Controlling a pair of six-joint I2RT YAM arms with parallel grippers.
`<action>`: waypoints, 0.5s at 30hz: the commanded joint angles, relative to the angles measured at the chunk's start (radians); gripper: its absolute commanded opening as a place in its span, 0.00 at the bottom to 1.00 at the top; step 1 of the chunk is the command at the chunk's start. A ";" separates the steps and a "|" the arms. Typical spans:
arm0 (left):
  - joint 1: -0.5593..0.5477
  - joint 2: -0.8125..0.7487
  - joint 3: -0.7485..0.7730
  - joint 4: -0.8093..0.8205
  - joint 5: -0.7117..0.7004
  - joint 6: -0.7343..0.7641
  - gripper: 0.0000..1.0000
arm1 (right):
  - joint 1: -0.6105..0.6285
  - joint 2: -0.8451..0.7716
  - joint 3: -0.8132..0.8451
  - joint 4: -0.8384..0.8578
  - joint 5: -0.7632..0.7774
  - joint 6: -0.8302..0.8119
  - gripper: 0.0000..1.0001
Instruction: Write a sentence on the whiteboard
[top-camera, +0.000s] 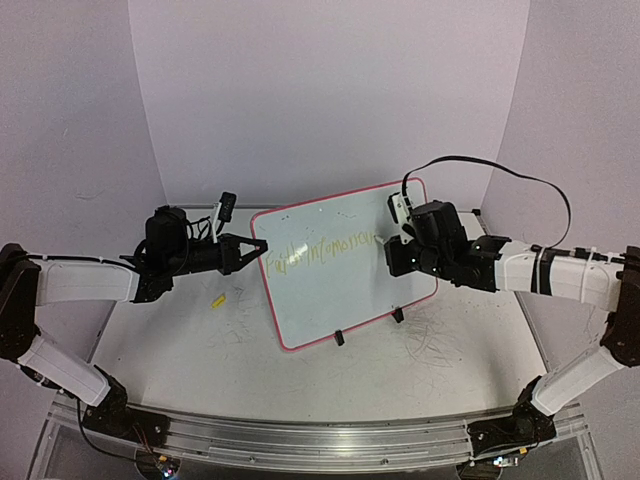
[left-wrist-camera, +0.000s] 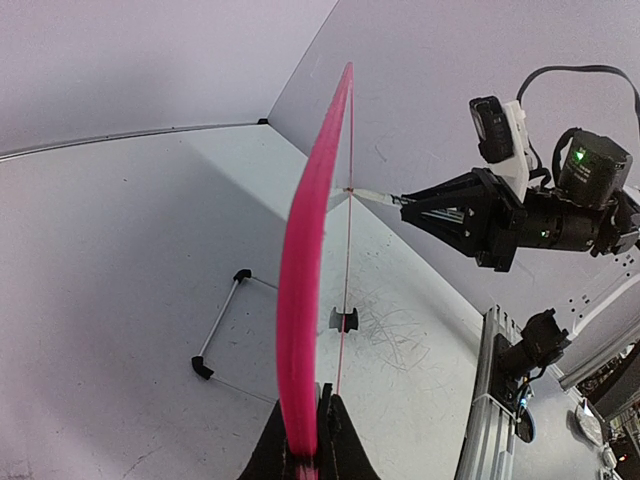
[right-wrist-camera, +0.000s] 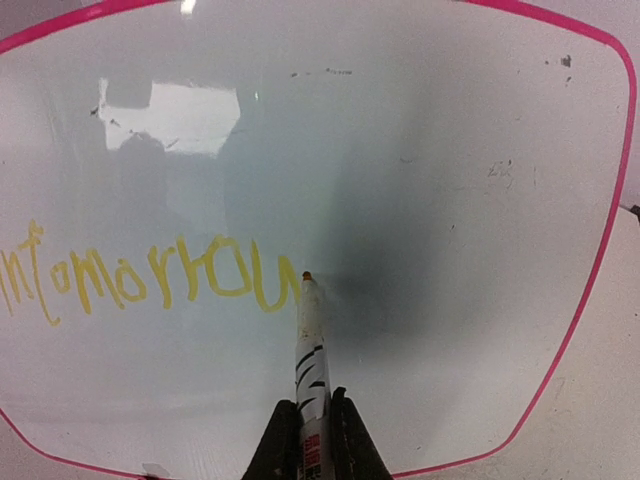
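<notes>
Wide white tabletop (top-camera: 180, 350) below, and standing at its centre is the large glossy white whiteboard (top-camera: 340, 300) with its thin pink-red rim, propped on black clip feet (top-camera: 339, 338). At the board's nine o'clock edge, the left gripper (left-wrist-camera: 308, 440) has its jaws clamped on the rim. At three o'clock, the right gripper (right-wrist-camera: 312, 425) is pinched tight round a white-barrelled marker (right-wrist-camera: 310, 350). The yellow-green handwritten sentence (right-wrist-camera: 150, 280) runs across mid-board, and the marker tip touches its three o'clock end.
</notes>
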 joint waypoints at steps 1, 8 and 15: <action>-0.011 0.006 0.022 -0.050 -0.017 0.082 0.00 | -0.003 0.028 0.070 0.041 0.049 -0.011 0.00; -0.011 -0.002 0.017 -0.053 -0.022 0.083 0.00 | -0.004 0.003 0.051 0.034 0.023 -0.006 0.00; -0.011 0.001 0.019 -0.055 -0.026 0.085 0.00 | -0.009 -0.085 0.009 0.013 0.014 -0.010 0.00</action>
